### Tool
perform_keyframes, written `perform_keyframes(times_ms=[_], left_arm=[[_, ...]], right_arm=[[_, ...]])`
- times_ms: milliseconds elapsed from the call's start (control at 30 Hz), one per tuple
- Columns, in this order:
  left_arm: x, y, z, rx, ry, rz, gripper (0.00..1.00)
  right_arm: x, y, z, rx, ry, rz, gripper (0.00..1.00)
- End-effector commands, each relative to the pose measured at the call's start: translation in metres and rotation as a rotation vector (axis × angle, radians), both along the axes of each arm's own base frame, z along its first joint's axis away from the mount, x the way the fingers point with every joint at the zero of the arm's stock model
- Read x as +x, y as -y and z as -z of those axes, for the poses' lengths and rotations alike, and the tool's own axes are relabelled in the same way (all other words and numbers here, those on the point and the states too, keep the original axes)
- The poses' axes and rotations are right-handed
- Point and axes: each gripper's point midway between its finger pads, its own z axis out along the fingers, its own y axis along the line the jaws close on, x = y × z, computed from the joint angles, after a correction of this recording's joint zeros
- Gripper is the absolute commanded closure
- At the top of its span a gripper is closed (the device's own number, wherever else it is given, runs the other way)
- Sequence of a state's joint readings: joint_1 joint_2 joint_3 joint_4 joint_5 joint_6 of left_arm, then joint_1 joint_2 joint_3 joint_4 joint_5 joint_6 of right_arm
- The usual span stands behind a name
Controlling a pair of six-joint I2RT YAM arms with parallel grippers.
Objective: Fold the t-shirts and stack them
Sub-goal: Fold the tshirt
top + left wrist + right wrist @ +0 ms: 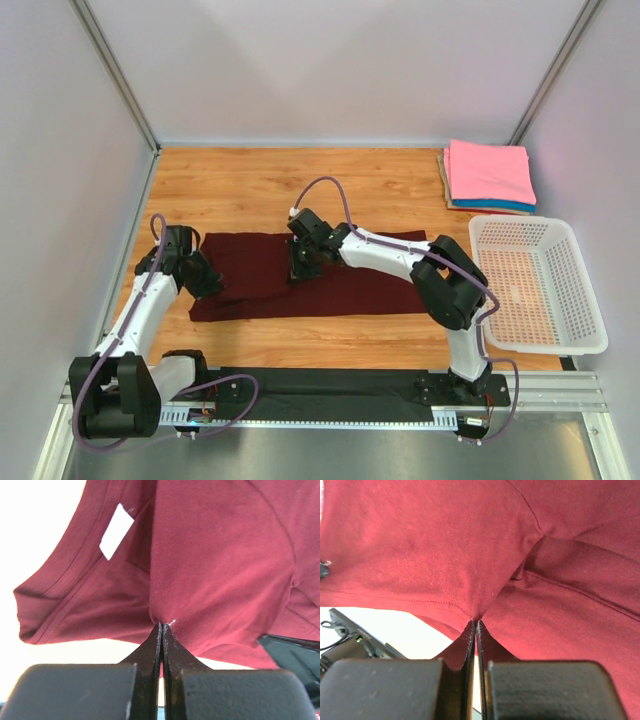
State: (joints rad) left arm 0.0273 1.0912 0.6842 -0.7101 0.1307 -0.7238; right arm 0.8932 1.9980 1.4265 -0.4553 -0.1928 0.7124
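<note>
Maroon tee [340, 285] at centre of bench [250, 185], looks part-folded. Left gripper [162, 626] clamped on tee's 9 o'clock end, right gripper [474, 624] clamped on cloth mid-tee. Folded stack [490, 172], pink on top, at 2 o'clock. Remaining: finish fold, add tee to stack.

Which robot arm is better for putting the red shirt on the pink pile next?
Probably the right. The right tool is shut on the maroon shirt near its middle, and the folded stack lies at the far right. The left tool pinches the shirt's left end, farther away.
</note>
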Motion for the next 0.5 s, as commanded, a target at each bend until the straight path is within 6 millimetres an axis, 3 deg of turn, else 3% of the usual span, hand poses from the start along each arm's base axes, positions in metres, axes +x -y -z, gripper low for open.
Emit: perform_keyframes(times_ms=[0, 300, 467], left_arm=[[-0.003, -0.002, -0.018, 0.022, 0.021, -0.006, 1.0], [-0.022, 0.009, -0.019, 0.003, 0.002, 0.021, 1.0], [-0.034, 0.013, -0.005, 0.02, -0.038, 0.02, 1.0]], right_arm=[[0.005, -0.006, -0.041, 0.078, 0.065, -0.023, 1.0], [-0.002, 0.002, -0.047, 0.08, 0.069, -0.036, 1.0], [-0.011, 0.007, -0.031, 0.066, 0.037, -0.045, 1.0]])
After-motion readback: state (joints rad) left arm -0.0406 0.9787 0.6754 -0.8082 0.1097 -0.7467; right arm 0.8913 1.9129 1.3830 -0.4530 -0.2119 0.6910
